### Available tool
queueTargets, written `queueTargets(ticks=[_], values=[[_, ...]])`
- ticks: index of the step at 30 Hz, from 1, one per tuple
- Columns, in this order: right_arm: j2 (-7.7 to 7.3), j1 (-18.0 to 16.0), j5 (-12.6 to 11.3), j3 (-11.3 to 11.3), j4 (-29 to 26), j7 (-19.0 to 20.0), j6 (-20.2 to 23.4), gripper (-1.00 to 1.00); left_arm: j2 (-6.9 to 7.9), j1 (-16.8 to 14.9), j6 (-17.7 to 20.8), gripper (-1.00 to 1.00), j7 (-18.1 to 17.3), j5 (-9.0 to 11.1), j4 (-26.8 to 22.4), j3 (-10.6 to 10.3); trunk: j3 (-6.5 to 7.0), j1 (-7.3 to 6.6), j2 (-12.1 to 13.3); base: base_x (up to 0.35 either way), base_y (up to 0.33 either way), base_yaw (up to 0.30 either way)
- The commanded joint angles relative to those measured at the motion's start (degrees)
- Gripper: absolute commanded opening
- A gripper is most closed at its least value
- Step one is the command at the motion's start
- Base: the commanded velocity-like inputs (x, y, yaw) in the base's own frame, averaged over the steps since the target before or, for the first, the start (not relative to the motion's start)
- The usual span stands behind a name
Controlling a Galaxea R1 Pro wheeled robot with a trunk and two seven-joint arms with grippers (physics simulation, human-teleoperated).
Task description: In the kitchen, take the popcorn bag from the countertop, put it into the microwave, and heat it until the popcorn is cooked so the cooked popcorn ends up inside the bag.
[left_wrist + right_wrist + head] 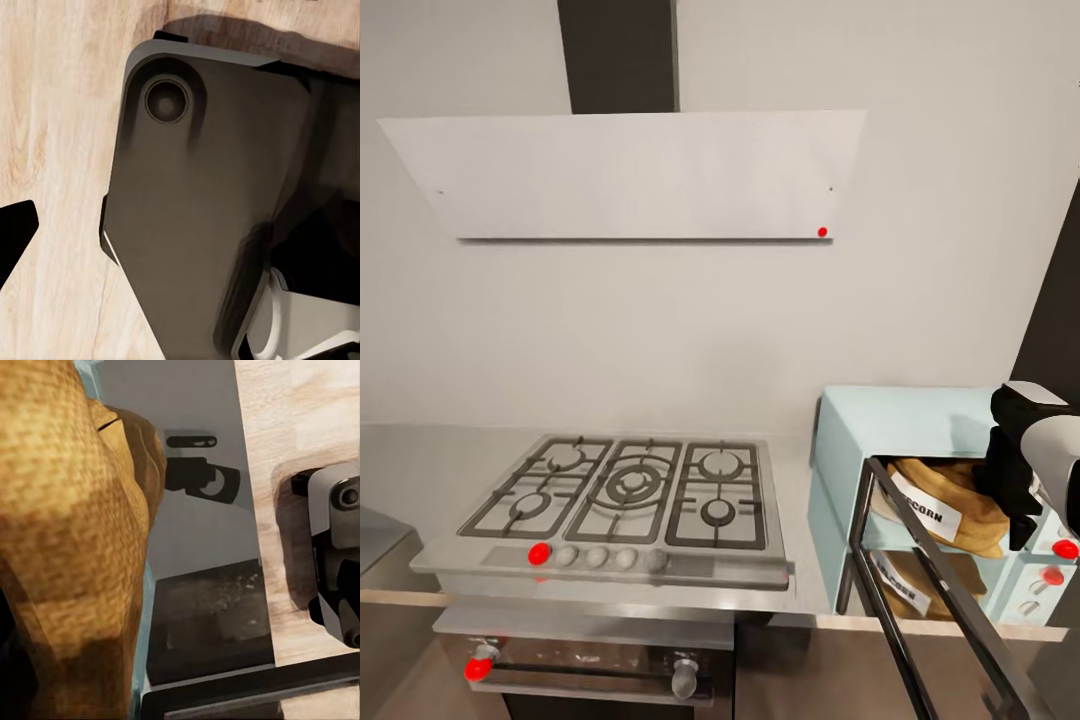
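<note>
Grey brushed countertop (800, 520) runs under a pale wall, with the gas hob (625, 495) well off to my right gripper's (1022, 500) left. I see the popcorn bag (950, 500), coarse tan weave, inside the light-blue microwave (890, 425), just beside the gripper; its glass door (930, 590) hangs open below. Whether either gripper's fingers are spread, I cannot tell.

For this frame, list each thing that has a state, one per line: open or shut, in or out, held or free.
microwave: door open, swung down and outward.
popcorn bag: inside the microwave cavity, label facing out.
right pincer: at the microwave's mouth beside the bag; grip not discernible.
gas hob: no flames, nothing on the grates.
built-in oven: door shut.
</note>
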Motion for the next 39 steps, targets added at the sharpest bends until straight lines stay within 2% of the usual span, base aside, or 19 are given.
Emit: queueTargets(ticks=[1,39], values=[[0.0,-0.05,-0.13,-0.01,-0.04,-0.2,0.61,1.0,-0.03,-0.01,0.25,1.0,0.15,0.06,-0.12,0.24,0.0,0.01,-0.06,0.0,0.0,0.0],[0.0,-0.07,-0.24,-0.14,-0.04,-0.09,0.84,1.0,-0.04,-0.03,0.25,1.0,0.15,0.06,-0.12,0.24,3.62,0.01,-0.06,0.0,0.0,0.0]])
